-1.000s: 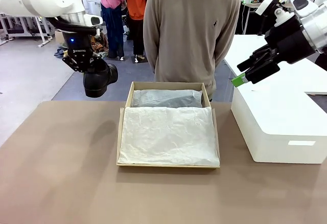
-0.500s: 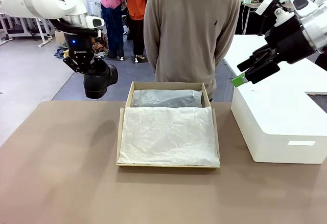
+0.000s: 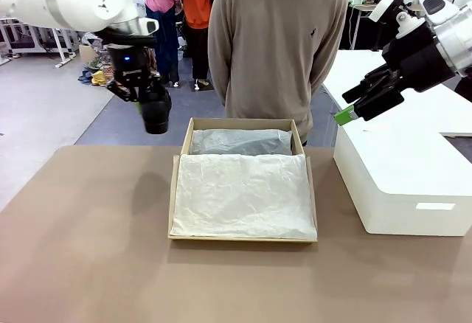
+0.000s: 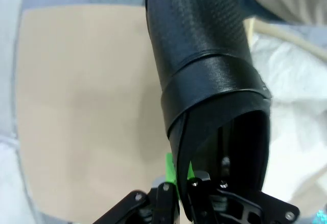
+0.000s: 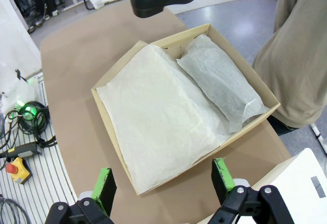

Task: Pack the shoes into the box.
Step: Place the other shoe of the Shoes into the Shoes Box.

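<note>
table [image 3: 88,249]: broad, flat, matte brown top, plain and smooth.
person [image 3: 276,43]: stands at the far edge behind the box, in a soft beige knit sweater.
white box [image 3: 398,183]: large, smooth, hard-edged, at the table's right side, apart from the cardboard one.
box [image 3: 175,190]: shallow, rectangular brown cardboard, at the table's middle.
tissue paper [image 3: 243,194]: white, thin and crinkled, spread flat over the box's near part.
bundle [image 3: 240,142]: long, rounded shape wrapped in tissue, lying along the box's far wall; what is inside cannot be told.
shoe [image 3: 155,109]: black leather, glossy, with a fine dotted grain and a smooth band across it in the left wrist view; it hangs in the air just left of the box's far-left corner.
left gripper [image 4: 179,183]: clenched on the rim of the shoe's opening, a green pad against the leather.
right gripper [image 3: 348,105]: jaws spread wide, holding nothing, raised over the white box.
change: the left arm has swung the shoe rightward, closer to the box, and turned it so that it looks narrower; the right gripper has not moved.
</note>
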